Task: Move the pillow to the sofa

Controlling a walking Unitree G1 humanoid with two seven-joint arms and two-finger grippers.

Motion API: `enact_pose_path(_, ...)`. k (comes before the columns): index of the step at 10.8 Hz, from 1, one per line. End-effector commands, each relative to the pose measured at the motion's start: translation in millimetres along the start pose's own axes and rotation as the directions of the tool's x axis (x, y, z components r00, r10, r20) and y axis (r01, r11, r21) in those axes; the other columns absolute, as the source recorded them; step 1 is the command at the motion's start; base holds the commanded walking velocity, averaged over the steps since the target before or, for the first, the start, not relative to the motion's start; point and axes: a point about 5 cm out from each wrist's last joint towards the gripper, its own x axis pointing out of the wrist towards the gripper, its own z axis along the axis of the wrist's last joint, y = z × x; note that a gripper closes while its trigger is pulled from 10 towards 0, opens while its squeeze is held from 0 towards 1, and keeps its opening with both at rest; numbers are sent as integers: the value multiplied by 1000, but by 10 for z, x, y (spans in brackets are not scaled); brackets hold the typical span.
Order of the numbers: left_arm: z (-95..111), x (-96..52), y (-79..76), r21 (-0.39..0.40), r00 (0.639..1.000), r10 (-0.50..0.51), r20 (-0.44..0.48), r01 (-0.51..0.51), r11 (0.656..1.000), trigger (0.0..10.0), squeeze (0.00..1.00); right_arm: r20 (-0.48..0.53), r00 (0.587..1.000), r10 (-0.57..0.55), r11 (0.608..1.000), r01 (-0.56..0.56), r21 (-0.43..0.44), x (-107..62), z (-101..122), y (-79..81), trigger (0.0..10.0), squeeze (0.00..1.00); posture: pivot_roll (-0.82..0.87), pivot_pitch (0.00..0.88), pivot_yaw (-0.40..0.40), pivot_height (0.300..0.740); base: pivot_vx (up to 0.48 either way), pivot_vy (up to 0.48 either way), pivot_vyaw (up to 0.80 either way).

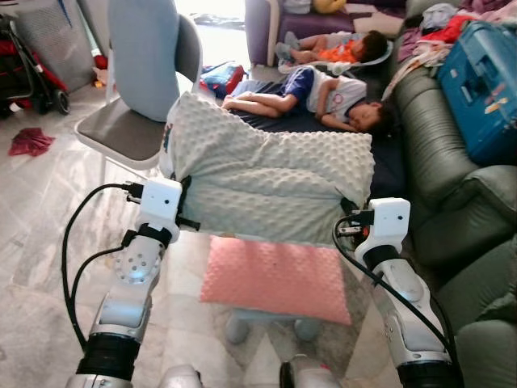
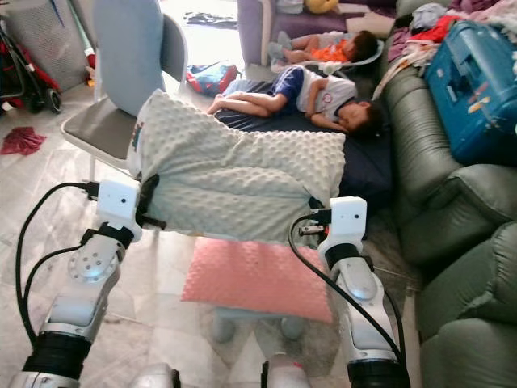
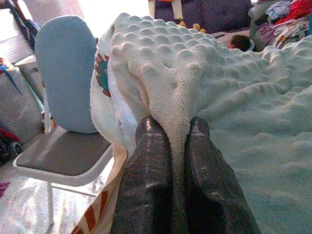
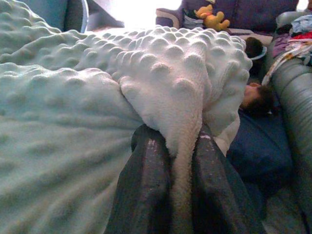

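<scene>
The left gripper (image 3: 178, 146) and right gripper (image 4: 183, 146) each pinch an end of the pale green bobble-textured fleece pillow (image 1: 266, 182), held aloft left of the dark green leather sofa (image 1: 452, 186).

Pale mint pillow (image 1: 271, 182) with bumpy dotted fleece, held aloft and lengthwise, sagging in the middle. Dark green leather sofa (image 1: 440, 153) at the right, strewn with clutter.

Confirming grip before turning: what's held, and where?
Pale dotted fleece pillow: left end effector pinches its left end, right end effector its right end.
</scene>
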Motion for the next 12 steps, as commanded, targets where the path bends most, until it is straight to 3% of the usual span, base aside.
enact_pose_path(1,27,7,-1,0,1000,-10,7,10,1000,10000,0,11,1000,-11,1000,11,0,9,37,-21,10000,0,-96,71,-34,740,0,0,0)
enact_pose_path(2,27,5,-9,-5,1000,-14,7,14,1000,10000,0,-4,1000,-13,1000,13,2,10,21,-21,10000,0,-97,71,-35,740,0,0,0)
enact_pose_path(12,19,31,-76,-33,999,-33,-7,32,999,10000,0,-23,1000,-19,1000,19,-5,30,1,-56,10000,0,-102,76,-44,740,-309,0,-772)
